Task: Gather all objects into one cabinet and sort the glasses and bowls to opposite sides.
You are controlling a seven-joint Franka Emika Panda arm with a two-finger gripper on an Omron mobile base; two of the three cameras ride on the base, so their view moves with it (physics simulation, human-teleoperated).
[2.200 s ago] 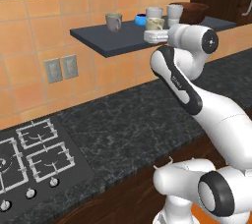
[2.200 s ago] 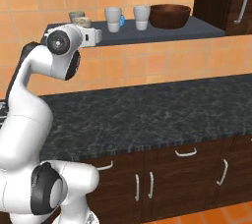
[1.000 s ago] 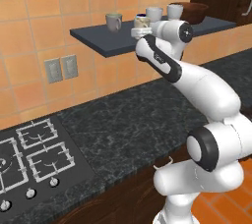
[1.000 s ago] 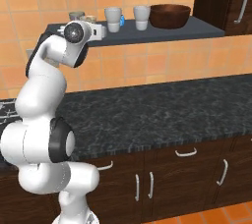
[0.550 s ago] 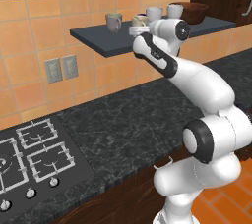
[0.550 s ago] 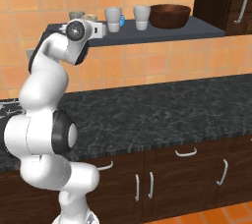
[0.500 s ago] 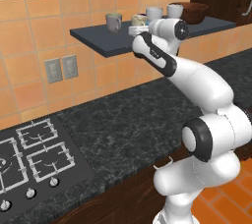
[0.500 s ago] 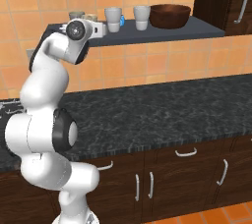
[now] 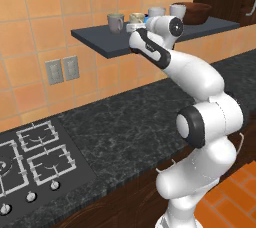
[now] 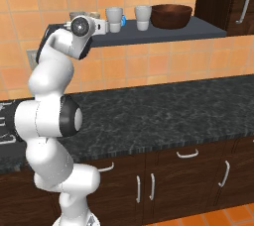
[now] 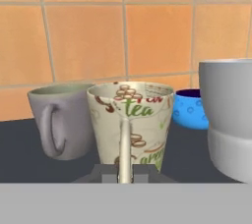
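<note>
Now that the arm has swung in from the shelf's front edge, the claw (image 11: 125,178) is clenched on the cream mug's (image 11: 132,122) handle. That mug stands on the shelf (image 9: 100,39), just beside the grey-green mug (image 11: 61,120) and in front of the blue bowl (image 11: 190,108), so the bowl likely still needs sorting away from the cups
</note>
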